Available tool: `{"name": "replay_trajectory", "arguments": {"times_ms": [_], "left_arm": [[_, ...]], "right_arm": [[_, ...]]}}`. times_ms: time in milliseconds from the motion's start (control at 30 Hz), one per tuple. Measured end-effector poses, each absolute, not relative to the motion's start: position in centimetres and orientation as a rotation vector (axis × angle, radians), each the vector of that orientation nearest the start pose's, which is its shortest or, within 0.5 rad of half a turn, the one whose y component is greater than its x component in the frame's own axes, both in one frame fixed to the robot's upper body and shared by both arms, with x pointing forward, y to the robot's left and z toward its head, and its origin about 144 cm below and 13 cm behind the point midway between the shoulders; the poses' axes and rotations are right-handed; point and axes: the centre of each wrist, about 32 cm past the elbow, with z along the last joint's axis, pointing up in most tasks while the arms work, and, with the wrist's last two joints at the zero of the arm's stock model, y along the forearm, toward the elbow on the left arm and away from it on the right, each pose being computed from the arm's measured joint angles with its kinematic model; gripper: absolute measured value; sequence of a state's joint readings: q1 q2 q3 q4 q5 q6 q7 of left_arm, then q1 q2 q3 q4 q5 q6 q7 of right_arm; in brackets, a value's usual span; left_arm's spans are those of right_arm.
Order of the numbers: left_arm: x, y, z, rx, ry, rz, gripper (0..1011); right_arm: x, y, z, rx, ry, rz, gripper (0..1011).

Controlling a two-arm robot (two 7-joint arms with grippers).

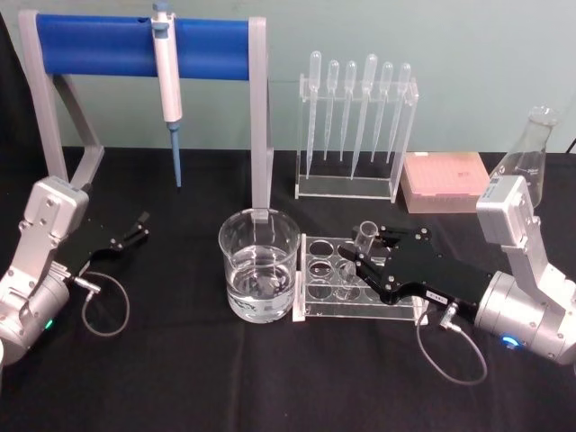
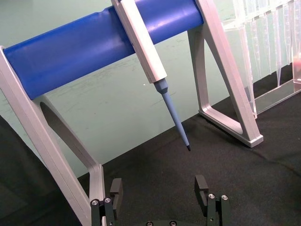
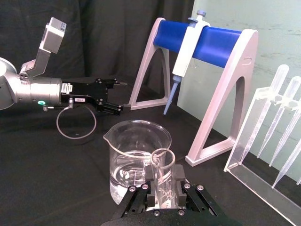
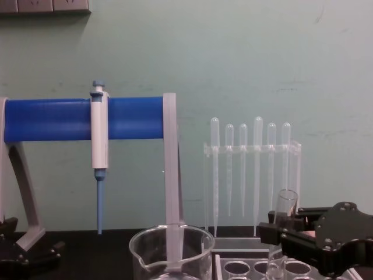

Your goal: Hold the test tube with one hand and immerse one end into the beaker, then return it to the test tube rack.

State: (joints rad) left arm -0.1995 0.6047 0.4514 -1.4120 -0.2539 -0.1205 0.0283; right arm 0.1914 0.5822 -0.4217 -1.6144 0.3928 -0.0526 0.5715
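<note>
The test tube (image 1: 367,236) stands upright in the clear rack (image 1: 317,310), just right of the beaker (image 1: 259,265), which holds water. My right gripper (image 1: 363,254) reaches in from the right and is shut on the test tube's upper part. In the right wrist view the test tube (image 3: 163,176) sits between the black fingers (image 3: 181,194), with the beaker (image 3: 136,157) just beyond. From the chest the test tube (image 4: 282,230) rises from a rack hole inside the right gripper (image 4: 278,233). My left gripper (image 1: 137,229) rests open at the far left, with nothing between its fingers (image 2: 202,187).
A white and blue pipettor (image 1: 167,81) hangs on the blue-barred stand (image 1: 99,45) at the back left. A rack of plastic pipettes (image 1: 355,126), a pink tip box (image 1: 445,180) and a conical flask (image 1: 529,157) stand behind the right arm.
</note>
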Motion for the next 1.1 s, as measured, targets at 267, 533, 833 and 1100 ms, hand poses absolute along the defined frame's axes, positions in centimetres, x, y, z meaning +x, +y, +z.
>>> {"name": "replay_trajectory", "arguments": {"times_ms": [267,533,833,1100], "left_arm": [[48.9,31.0,114.0,0.304,-0.285,1.248,1000],[48.9,31.0,114.0,0.304,-0.285,1.248,1000],[48.9,31.0,114.0,0.304,-0.285,1.248,1000],[48.9,31.0,114.0,0.305,-0.285,1.248,1000]], "right_arm": [[48.5,-27.2,119.2,-0.142,-0.17,-0.615,241],[49.2,-27.4,120.3,-0.146,-0.159,-0.599,241],[50.4,-27.6,123.9,-0.145,-0.105,-0.561,241],[51.2,-28.3,127.2,-0.156,-0.06,-0.558,241]]}}
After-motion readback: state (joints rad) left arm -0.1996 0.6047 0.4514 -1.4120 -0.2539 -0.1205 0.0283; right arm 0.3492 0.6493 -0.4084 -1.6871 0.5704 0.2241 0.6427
